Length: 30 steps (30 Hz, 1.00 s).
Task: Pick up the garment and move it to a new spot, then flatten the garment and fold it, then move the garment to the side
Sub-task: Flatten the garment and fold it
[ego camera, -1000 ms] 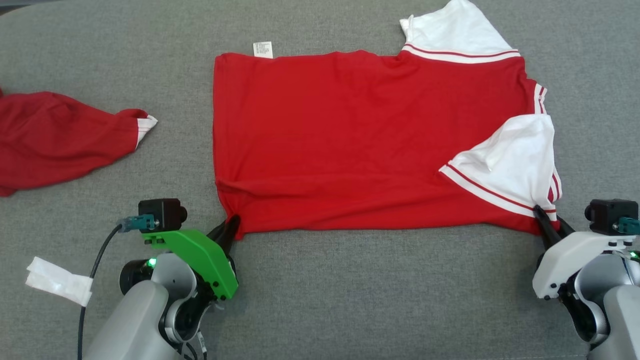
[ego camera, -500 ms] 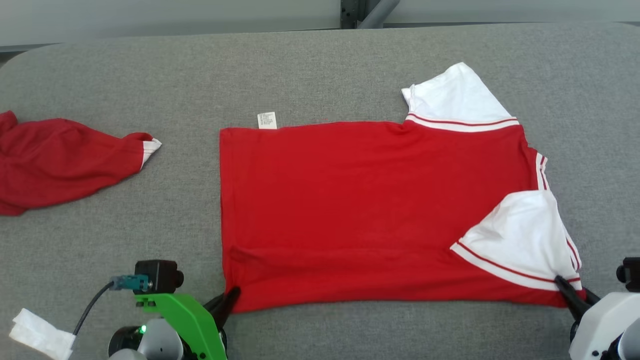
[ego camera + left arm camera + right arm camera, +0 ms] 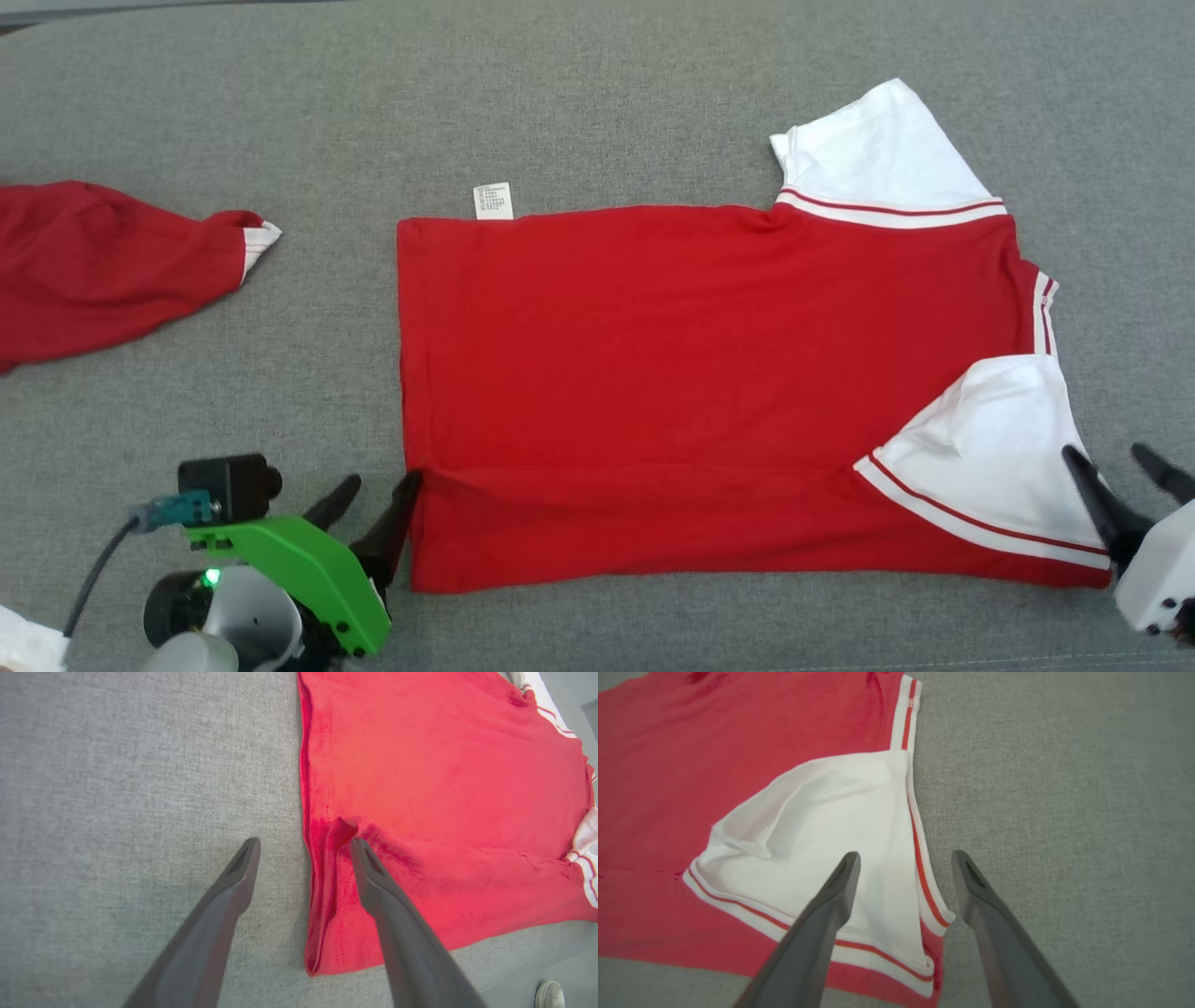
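Observation:
A red T-shirt (image 3: 653, 373) with white sleeves lies spread flat on the grey surface, its near sleeve (image 3: 999, 448) folded over the body. My left gripper (image 3: 378, 485) stands open at the shirt's near left corner, one finger over the hem (image 3: 327, 858) and one on bare cloth. My right gripper (image 3: 1116, 457) stands open at the near right corner, straddling the white sleeve's edge (image 3: 920, 858). Neither holds anything.
A second red garment (image 3: 103, 266) lies crumpled at the far left. A white label (image 3: 493, 200) sticks out at the shirt's far hem. A white scrap (image 3: 28, 644) sits at the lower left corner. Grey fabric surface (image 3: 597, 112) extends all around.
Both grippers have opened and let go of the shirt's near corners, which now lie flat. The head camera has shifted between frames.

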{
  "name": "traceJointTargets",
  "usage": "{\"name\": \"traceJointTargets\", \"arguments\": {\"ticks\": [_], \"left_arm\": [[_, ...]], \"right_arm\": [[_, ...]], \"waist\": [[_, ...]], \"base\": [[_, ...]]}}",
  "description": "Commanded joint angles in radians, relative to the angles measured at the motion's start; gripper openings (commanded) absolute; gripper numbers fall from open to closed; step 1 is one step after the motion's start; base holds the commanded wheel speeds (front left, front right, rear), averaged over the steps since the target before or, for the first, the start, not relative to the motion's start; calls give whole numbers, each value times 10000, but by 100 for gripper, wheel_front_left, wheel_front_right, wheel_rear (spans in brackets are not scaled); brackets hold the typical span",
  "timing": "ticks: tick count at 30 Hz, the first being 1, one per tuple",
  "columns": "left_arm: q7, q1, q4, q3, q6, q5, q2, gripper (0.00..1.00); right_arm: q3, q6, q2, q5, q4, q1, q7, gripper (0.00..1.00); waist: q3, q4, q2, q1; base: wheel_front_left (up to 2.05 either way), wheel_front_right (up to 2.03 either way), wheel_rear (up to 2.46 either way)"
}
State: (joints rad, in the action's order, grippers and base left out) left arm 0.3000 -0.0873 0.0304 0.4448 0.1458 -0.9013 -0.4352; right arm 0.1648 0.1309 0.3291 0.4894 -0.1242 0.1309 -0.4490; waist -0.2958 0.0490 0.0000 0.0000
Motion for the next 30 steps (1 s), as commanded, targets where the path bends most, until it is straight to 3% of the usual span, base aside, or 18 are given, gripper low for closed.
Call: {"name": "traceJointTargets", "arguments": {"ticks": [1,6,12,20,30], "left_arm": [[-63,-386,360,-192,99,124,-151,100],[-52,-1790,776,-588,307,429,-208,100],[163,-3782,-144,-573,251,601,283,100],[389,-5854,-2284,-194,-124,952,630,100],[786,-6785,-3842,468,-780,947,1199,100]], "right_arm": [[279,-3,290,53,-490,-345,-146,100],[862,-3,766,-364,-1129,-2020,-496,100],[136,-3,920,-1405,-35,-4665,-542,100],[-1755,-9,766,-2306,2827,-8091,-35,100],[-2622,-8,602,-2704,5695,-10187,681,100]], "waist": [[-445,34,0,0],[-1476,77,0,0],[-2501,165,0,0],[-3266,238,0,0],[-3489,489,0,0]], "base": [[0,0,0],[0,0,0],[0,0,0],[0,0,0],[0,0,0]]}}
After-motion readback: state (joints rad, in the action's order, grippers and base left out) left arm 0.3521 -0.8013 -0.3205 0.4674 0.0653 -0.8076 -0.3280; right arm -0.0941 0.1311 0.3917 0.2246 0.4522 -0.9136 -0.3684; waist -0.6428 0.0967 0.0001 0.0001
